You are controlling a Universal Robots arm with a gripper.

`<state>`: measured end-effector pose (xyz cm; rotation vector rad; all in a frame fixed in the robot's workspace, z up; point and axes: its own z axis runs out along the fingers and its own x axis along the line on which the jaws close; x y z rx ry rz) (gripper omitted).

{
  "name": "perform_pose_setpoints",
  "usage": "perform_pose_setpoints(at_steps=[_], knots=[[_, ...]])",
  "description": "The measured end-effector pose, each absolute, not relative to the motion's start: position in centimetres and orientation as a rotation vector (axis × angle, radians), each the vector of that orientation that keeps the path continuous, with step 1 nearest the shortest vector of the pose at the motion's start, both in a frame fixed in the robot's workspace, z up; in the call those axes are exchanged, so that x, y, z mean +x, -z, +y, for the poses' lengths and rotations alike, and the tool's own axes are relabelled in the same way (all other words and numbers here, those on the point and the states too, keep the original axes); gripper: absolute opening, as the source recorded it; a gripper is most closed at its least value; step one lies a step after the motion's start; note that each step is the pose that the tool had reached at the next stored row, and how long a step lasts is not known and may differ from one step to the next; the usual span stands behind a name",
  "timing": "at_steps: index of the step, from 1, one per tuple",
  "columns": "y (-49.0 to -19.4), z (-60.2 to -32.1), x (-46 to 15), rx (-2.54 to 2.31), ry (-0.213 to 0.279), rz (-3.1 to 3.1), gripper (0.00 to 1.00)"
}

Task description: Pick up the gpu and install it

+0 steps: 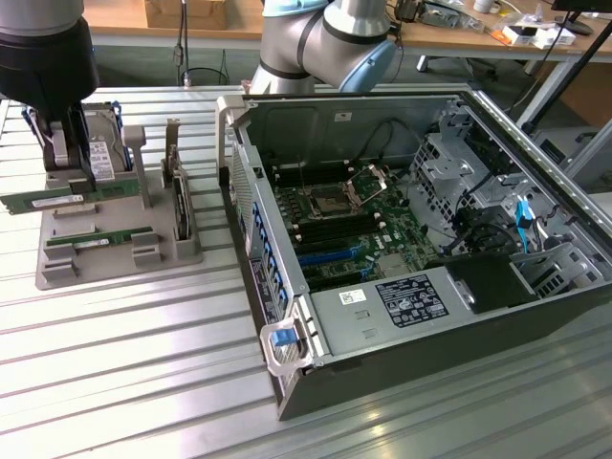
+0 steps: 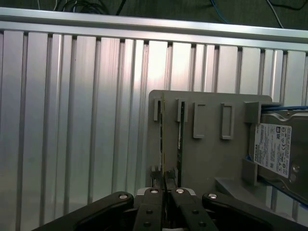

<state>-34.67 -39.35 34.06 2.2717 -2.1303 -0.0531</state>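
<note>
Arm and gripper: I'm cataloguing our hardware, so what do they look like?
The arm is built of rounded silver-grey tubular joints with light blue caps. The gripper is black, with jointed black links fastened by small silver pins, below a bulky black cylindrical body.

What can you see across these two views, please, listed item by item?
RAM stick: one, green, clamped in the gripper at the holder.
second green stick: one, green, seated in the holder's clips.
hard drive: one, silver with a white label, standing at the holder's edge.
dark card: one, dark with a metal bracket, on edge in the holder.
holder: one, grey, on the table at the exterior view's left.
computer case: one, dark, open, at the exterior view's right.
motherboard: one, green, inside the case.
table: one, ribbed silver.
gripper: one, black and grey, shut on the RAM stick.
robot arm: one, grey and light blue, behind the case.
</note>
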Motion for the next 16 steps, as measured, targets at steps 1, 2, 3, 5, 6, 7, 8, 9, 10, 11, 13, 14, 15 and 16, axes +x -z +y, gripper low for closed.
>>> perform_pose_setpoints(at_steps=[1,2,3,5,6,7,8,9,10,11,13,14,15,16], knots=[[-34.1,-39.35,-34.67,2.272,0.053,-2.13,0.13],[-34.15,-39.35,-34.67,2.272,0.053,-2.13,0.13],[-34.22,-39.35,-34.67,2.272,0.053,-2.13,0.13],[-34.36,-39.35,-34.67,2.272,0.053,-2.13,0.13],[-34.42,-39.35,-34.67,2.272,0.053,-2.13,0.13],[-34.46,-39.35,-34.67,2.272,0.053,-2.13,0.13],[-34.51,-39.35,-34.67,2.272,0.053,-2.13,0.13],[-34.58,-39.35,-34.67,2.272,0.053,-2.13,0.13],[-34.65,-39.35,-34.67,2.272,0.053,-2.13,0.13],[-34.69,-39.35,-34.67,2.272,0.053,-2.13,0.13],[-34.88,-39.35,-34.67,2.272,0.053,-2.13,0.13],[-34.95,-39.35,-34.67,2.272,0.053,-2.13,0.13],[-35.02,-39.35,-34.67,2.272,0.053,-2.13,0.13],[-35.09,-39.35,-34.67,2.272,0.053,-2.13,0.13]])
